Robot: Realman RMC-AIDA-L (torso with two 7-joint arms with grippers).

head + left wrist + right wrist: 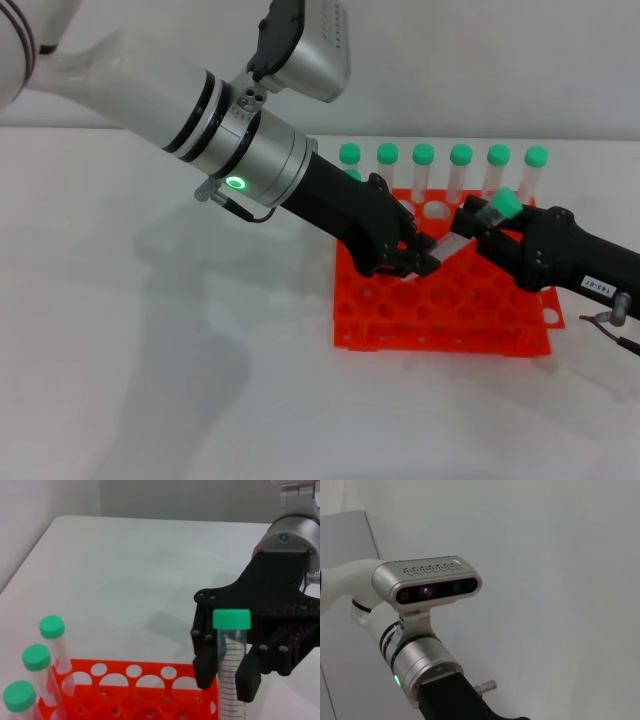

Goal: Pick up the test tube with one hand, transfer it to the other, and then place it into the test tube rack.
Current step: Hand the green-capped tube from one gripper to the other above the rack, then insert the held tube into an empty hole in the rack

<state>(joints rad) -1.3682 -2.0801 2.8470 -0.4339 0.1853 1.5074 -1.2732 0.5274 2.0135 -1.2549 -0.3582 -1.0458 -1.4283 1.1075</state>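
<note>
Fingertips [428, 264] of the left gripper [420, 255] are clamped on the tapered lower end of the test tube [455, 242]. The right gripper [472, 228] is closing around the same tube just under its green cap [506, 203]. Only the left hand grasps it so far. The tube hangs tilted above the middle of the test tube rack [440, 320], cap higher and toward the rack's right side, tip lower and toward its centre, clear of the holes.

From the left wrist camera, the right gripper's two fingers [248, 682] stand on either side of the tube's clear body, with the cap standing free above them.

The left arm [150, 95], with its green glowing ring [236, 183], reaches in over the rack's back left corner. The right arm, carrying a small white label [597, 284], comes in over the rack's right edge.

Six other tubes [461, 170] with green caps stand upright along the rack's back row, and a seventh cap [352, 176] shows just in front of that row, at its left end, partly hidden by the left gripper. The rack sits on a white table [150, 350].
</note>
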